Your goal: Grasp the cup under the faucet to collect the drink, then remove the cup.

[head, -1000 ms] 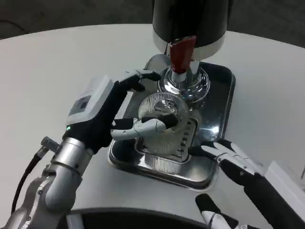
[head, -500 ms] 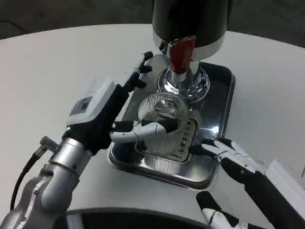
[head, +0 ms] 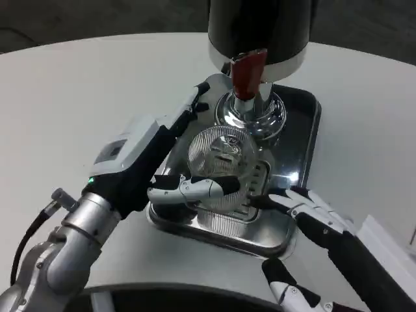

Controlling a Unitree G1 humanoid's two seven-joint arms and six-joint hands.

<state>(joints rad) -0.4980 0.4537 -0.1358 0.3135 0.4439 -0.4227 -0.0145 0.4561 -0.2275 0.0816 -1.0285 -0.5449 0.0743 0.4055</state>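
Observation:
A clear ribbed cup stands on the metal drip tray, just below the chrome faucet with its red lever. My left hand brackets the cup from the left. Its upper fingers stretch straight past the cup's far side, apart from the glass. Its thumb lies across the cup's near lower side. My right hand hovers at the tray's front right corner, fingers spread and holding nothing, its fingertips close to the cup's right side.
The black dispenser body rises over the back of the tray and stands behind the cup. Round white table extends wide to the left and right of the tray.
My left hand's upper fingers have uncurled from the cup and straightened toward the faucet base; its thumb has dropped lower. My right hand has edged slightly left toward the cup.

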